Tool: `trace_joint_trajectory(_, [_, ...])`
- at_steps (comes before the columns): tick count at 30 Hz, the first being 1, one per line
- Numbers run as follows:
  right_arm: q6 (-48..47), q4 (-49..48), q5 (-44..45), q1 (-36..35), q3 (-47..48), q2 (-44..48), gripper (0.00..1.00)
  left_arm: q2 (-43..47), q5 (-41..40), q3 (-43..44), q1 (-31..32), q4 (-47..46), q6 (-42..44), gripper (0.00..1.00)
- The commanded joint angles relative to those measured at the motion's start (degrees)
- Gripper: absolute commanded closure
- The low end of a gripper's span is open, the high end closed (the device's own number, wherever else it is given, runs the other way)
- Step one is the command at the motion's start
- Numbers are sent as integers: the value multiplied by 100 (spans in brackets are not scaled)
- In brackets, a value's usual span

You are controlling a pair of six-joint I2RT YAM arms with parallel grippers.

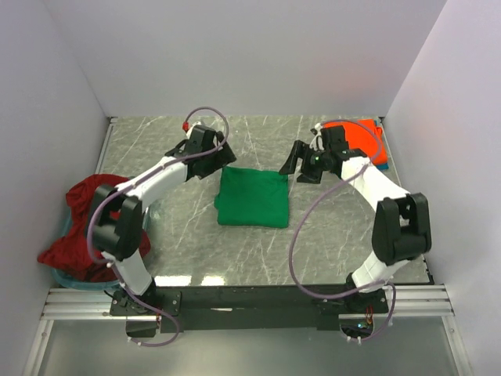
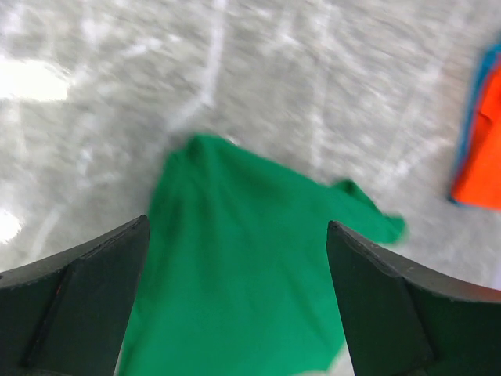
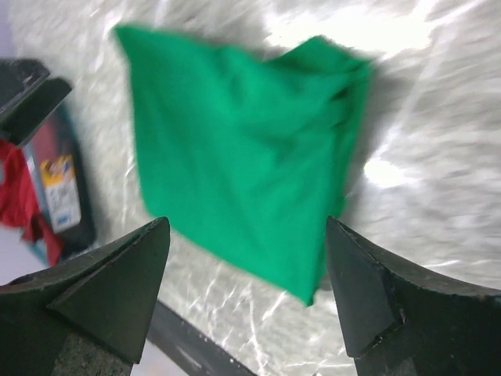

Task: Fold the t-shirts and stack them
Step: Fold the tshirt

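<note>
I see the green t-shirt folded into a rough square near the middle of the grey marbled tabletop, lying flat with nothing on top of it. Both arms curve in towards its far edge. The left arm reaches its far left corner and the right arm reaches its far right corner. In the left wrist view the left fingers stand wide apart and hold nothing, with the green cloth below and between them. The right fingers are also spread wide and hold nothing, above the same shirt, which is blurred in both wrist views. In the far right corner a folded orange-red t-shirt lies on a teal-blue one, of which only a thin edge shows. The right wrist sits just in front of that stack and hides part of it from the overhead camera. At the left edge of the tabletop a loose heap of dark red t-shirts spills over a teal-rimmed container. Cloth and the left arm's elbow hide most of the container. Plain white walls close in the left, far and right sides. In the right wrist view a dark part at the left edge carries a small yellow-and-blue sticker, but its print is too blurred for me to read.
</note>
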State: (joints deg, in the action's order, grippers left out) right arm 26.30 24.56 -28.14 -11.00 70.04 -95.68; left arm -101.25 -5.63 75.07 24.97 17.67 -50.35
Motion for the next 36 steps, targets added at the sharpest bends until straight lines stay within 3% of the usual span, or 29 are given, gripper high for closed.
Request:
trace_joint_trajectory(1, [15,-416,-358,-288,-437,471,14,580,167,-351,297,-403,-133,1])
trace_joint_trajectory(7, [129,-873,-596,-367,-361,226,13,318,387,-327,359,-721,-89,1])
trace_joint_trajectory(14, [68,-786,-552,-367,685,-1169,12,-675,194,534,342,-528,122,1])
trace_joint_trajectory(23, [50,-654,-192,-367,1389,-2261,11,-1291,158,553,149,-677,8,1])
trace_joint_trajectory(31, [6,-479,27,-376,1635,-2570,9,-1503,290,561,34,-625,-46,1])
trace_joint_trajectory(36, [-283,101,546,-376,2030,-1965,9,-1021,220,825,43,-361,42,1])
